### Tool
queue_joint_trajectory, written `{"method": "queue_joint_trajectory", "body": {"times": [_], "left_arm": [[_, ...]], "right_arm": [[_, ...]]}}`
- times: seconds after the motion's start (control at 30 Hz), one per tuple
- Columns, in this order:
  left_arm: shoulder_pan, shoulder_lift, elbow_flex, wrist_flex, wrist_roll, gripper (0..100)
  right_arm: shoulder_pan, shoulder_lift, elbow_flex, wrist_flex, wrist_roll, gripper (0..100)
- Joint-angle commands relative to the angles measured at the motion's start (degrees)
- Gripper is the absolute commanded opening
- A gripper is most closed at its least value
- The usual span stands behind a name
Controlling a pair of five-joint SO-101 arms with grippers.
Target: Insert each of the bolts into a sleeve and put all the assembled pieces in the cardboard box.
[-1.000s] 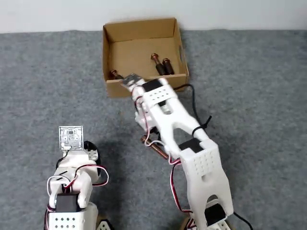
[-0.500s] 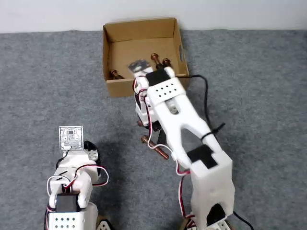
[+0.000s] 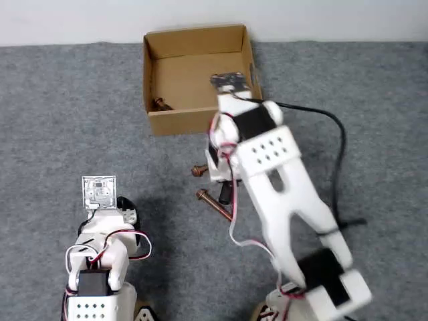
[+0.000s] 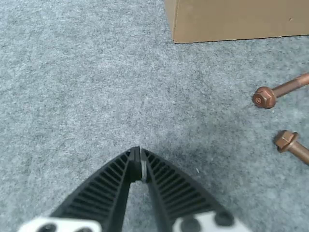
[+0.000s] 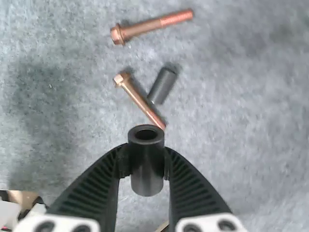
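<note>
My right gripper [image 5: 146, 169] hangs above the carpet, shut on an upright black sleeve [image 5: 146, 162] with its bore open. Below it lie two copper bolts [image 5: 149, 25] [image 5: 140, 100] and a loose black sleeve [image 5: 161, 86] beside the nearer bolt. In the high view the two bolts [image 3: 199, 170] [image 3: 214, 204] lie in front of the cardboard box [image 3: 194, 40], partly under the right arm [image 3: 267, 154]. One assembled piece [image 3: 160, 104] lies in the box's front left corner. My left gripper [image 4: 140, 157] is shut and empty, low over the carpet, left of the bolts [image 4: 264, 96] [image 4: 289, 145].
Grey carpet covers the table. The left arm [image 3: 100, 234] sits at the near left. A black cable [image 3: 334, 134] trails from the right arm out to the right. Open carpet lies left and right of the box.
The right arm has swung to the right and risen, its gripper now over the carpet in front of the box. It hides the pieces on the box's right side. The left arm has not moved.
</note>
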Motion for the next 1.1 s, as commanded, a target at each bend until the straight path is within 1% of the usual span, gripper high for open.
{"method": "queue_joint_trajectory", "body": {"times": [0.0, 0.07, 0.23, 0.37, 0.5, 0.57, 0.67, 0.8, 0.87, 1.07], "left_arm": [[2.1, -0.4, -0.1, 0.2, -0.5, 1], [3.9, -0.4, -0.1, 0.2, -0.4, 1], [4.0, -0.4, -1.6, 0.4, -0.5, 1], [6.2, -0.4, -7.8, 0.4, 0.0, 1], [8.8, 0.5, -14.5, 0.9, 4.9, 1], [10.5, 2.8, -18.1, 2.9, 5.5, 1], [11.3, 10.5, -24.3, 5.0, 10.2, 1], [11.3, 26.1, -33.5, 5.6, 15.4, 1], [12.6, 34.4, -38.5, 6.7, 17.7, 1], [19.6, 56.4, -53.6, 16.6, 30.9, 1]], "right_arm": [[2.4, -10.7, 6.2, -0.9, -3.3, 0.8], [4.6, -15.6, 11.3, -3.7, -4.5, 0.8], [10.3, -29.2, 25.4, -9.5, -4.9, 0.8], [16.0, -42.0, 36.9, -15.1, -4.9, 0.8], [20.3, -53.9, 47.4, -19.1, -4.7, 0.8], [21.4, -59.3, 51.9, -19.5, -4.7, 0.8], [23.8, -66.5, 56.8, -19.4, -4.8, 0.8], [26.3, -74.2, 61.9, -19.5, -4.8, 0.8], [26.9, -77.2, 64.2, -18.9, -4.8, 0.8], [29.2, -85.1, 70.8, -17.0, -4.8, 0.8]]}}
